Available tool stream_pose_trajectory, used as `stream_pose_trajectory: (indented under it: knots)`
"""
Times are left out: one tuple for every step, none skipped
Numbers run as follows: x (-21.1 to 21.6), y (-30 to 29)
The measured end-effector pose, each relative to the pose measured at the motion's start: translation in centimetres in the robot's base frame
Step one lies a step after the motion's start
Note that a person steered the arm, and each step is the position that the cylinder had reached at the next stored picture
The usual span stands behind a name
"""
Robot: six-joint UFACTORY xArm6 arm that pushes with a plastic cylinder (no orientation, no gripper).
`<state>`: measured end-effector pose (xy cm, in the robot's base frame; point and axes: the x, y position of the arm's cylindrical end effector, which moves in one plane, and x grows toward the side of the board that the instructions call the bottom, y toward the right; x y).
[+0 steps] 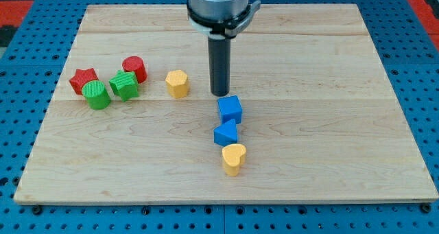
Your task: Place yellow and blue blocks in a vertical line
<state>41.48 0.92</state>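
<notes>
Centrally, just above the middle of the pale wooden table (329, 69), the dark rod's tip (219, 95) is seen planted on the wood. No jaws are carried by this tool, so nothing is pinched or held; the tip is bare and touches no block.

Just below the tip, slightly toward the view's right, a blue cube (230, 110) is found. Beneath it a blue triangular block (226, 133) follows, and under that a yellow heart-shaped block (234, 158), the three forming a close, roughly vertical column. A yellow hexagonal block (178, 84) is set apart at the tip's left.

Farther left, a red cylinder (135, 68), a green star-shaped block (125, 84), a green cylinder (97, 95) and a red star-shaped block (83, 79) are clustered near the table's left edge. Bare wood is seen across the view's right half and along the bottom edge.
</notes>
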Motion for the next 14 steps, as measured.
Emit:
stream_pose_trajectory:
  knots:
    - [-1.4,3.2]
    - [-1.3,-4.1]
    - [-0.6,-10.3]
    - [1.1,-10.8]
    - [3.3,-11.5]
    - [4.3,-12.9]
    - [6.9,-14.4]
    - [9.0,-16.0]
    - [8.3,-19.2]
    - [6.4,-19.7]
    - [4.4,-16.8]
    - [3.3,-11.1]
    - [2.2,-13.0]
    - [-0.3,-14.2]
